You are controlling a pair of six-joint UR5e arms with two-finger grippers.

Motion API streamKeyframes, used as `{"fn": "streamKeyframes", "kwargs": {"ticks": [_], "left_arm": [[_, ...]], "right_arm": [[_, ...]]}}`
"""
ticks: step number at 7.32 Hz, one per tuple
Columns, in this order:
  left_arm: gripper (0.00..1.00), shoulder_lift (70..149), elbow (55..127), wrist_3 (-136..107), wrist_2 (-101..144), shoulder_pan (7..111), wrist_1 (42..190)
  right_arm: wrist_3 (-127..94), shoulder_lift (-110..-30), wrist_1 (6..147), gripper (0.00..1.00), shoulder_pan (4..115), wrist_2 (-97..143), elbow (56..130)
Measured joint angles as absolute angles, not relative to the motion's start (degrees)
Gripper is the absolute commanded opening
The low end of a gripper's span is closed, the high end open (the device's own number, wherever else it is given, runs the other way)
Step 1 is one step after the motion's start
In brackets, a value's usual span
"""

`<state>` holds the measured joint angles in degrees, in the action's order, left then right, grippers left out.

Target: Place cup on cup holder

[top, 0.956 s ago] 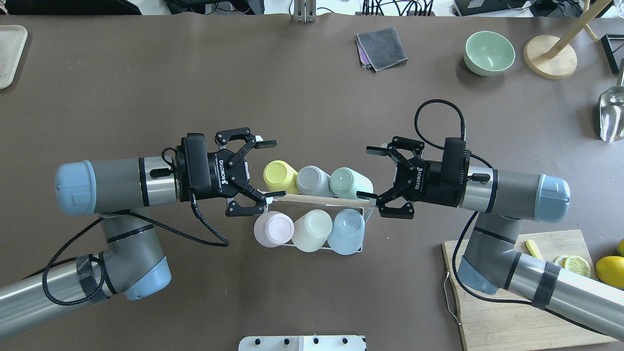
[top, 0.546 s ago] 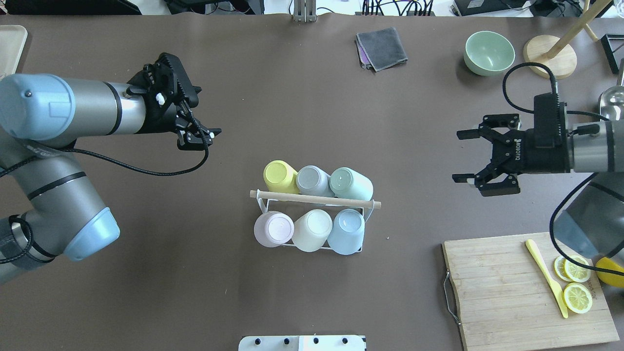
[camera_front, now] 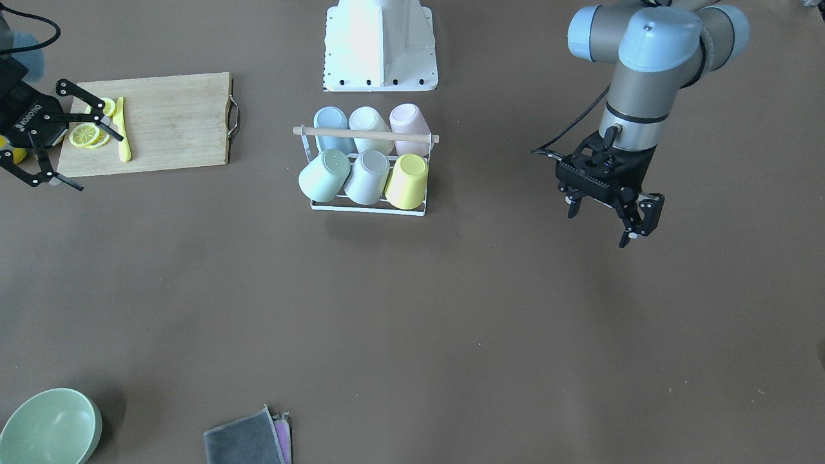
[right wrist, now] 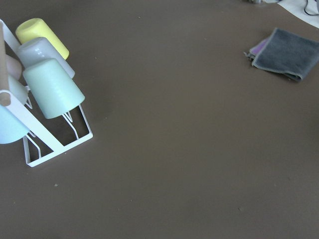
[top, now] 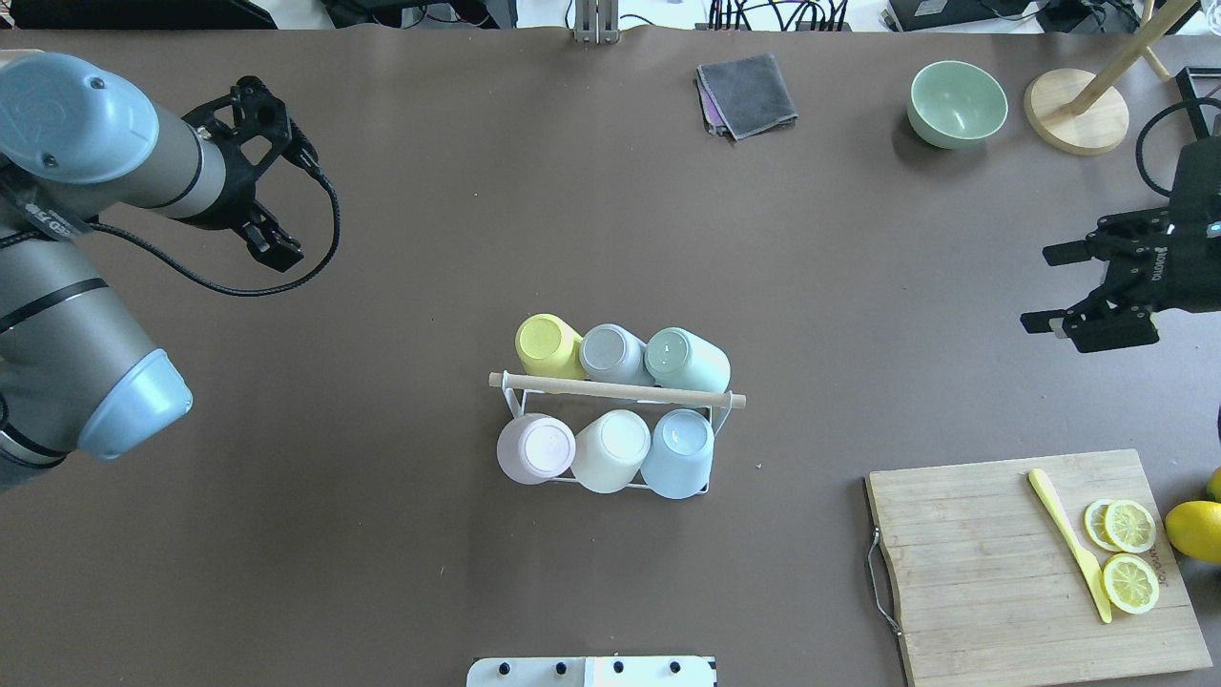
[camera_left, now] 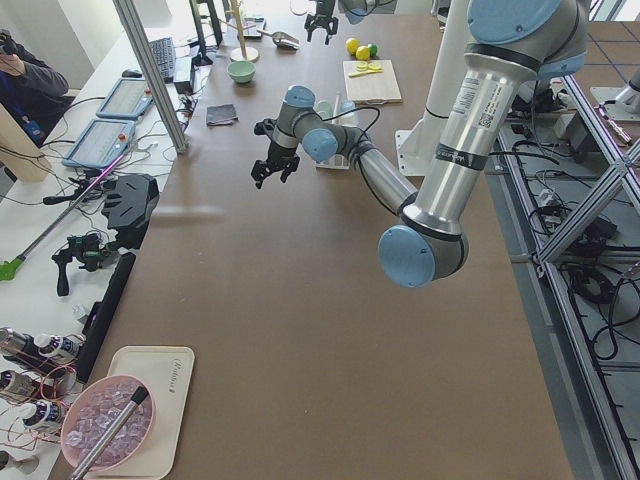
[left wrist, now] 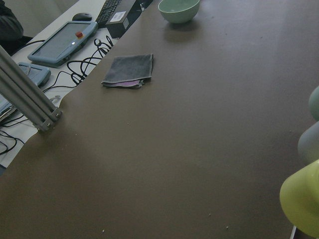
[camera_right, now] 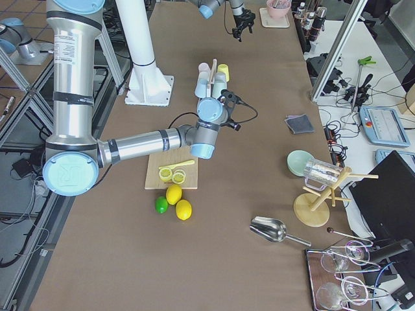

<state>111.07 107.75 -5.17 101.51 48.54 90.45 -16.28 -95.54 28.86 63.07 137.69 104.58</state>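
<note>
The cup holder (top: 668,393), a white wire rack with a wooden rod across its top, stands mid-table. It carries several upside-down cups: yellow (top: 546,345), grey and mint in the far row, pink (top: 535,448), cream and blue in the near row. My left gripper (top: 284,186) hovers open and empty far to the rack's left, also seen in the front-facing view (camera_front: 601,227). My right gripper (top: 1040,288) hangs open and empty near the table's right edge. The right wrist view shows the cup holder (right wrist: 60,144) at its left.
A wooden cutting board (top: 992,572) with lemon slices and a yellow knife lies near right. A green bowl (top: 957,103), grey cloth (top: 747,93) and round wooden stand base (top: 1076,110) sit at the far side. Bare brown table surrounds the rack.
Both open grippers were at the ends of the rack's rod. They have drawn away outward, the left to the far left, the right to the right edge. The rack and cups stayed put.
</note>
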Motion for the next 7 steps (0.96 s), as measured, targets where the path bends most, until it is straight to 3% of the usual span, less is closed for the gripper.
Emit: {"fn": "streamKeyframes", "kwargs": {"ticks": [4,7], "left_arm": [[0.98,107.46,107.61,-16.42,106.61,52.65,84.77],[0.98,101.76,107.60,-18.21,117.47,62.34,84.61]], "right_arm": [[-15.94,-101.11,58.06,1.00,71.97,136.73,110.09],[-16.38,-101.61,78.08,1.00,76.22,130.42,110.78]]}}
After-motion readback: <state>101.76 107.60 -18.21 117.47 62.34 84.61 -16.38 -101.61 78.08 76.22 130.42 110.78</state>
